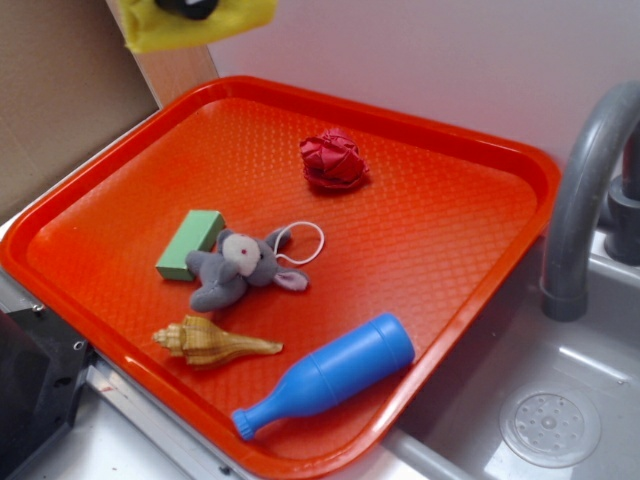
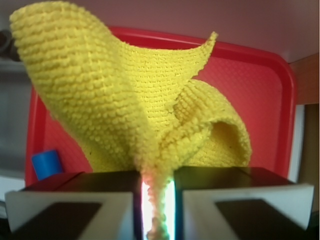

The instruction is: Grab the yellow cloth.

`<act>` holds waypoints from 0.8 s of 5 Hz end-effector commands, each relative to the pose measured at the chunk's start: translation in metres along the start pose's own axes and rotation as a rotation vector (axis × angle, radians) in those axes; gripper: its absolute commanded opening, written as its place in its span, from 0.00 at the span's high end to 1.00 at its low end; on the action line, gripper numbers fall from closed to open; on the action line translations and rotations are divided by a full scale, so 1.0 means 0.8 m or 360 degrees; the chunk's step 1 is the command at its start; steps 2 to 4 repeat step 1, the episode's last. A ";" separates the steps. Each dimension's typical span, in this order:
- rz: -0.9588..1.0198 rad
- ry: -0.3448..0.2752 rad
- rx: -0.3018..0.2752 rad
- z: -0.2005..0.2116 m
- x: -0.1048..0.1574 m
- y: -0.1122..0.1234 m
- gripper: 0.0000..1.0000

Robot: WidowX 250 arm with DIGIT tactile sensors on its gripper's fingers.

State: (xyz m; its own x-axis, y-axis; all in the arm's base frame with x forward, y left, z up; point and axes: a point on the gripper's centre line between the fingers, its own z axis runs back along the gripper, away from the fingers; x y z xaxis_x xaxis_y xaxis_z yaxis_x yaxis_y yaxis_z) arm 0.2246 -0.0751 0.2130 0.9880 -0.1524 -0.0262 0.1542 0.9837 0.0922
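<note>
I'm holding the yellow cloth [image 2: 135,120] pinched by a bunched fold between the nearly closed jaws of the gripper [image 2: 157,210], so it's hanging lifted high above the red tray [image 1: 470,140], clear of the plush mouse [image 1: 240,268] and blue bottle [image 1: 330,375].

In the wrist view we see our tool [image 2: 157,200] pinching the yellow cloth [image 2: 125,100] between its two pads, a thin strand of fabric running down through the narrow gap. The cloth fans out in folds, hiding much of the red tray [image 2: 260,90]. A blue object [image 2: 46,162] peeks out at lower left.
</note>
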 end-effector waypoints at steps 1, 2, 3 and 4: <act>0.0138 -0.0308 -0.0018 0.022 -0.013 0.000 1.00; 0.0138 -0.0308 -0.0018 0.022 -0.013 0.000 1.00; 0.0138 -0.0308 -0.0018 0.022 -0.013 0.000 1.00; 0.0138 -0.0308 -0.0018 0.022 -0.013 0.000 1.00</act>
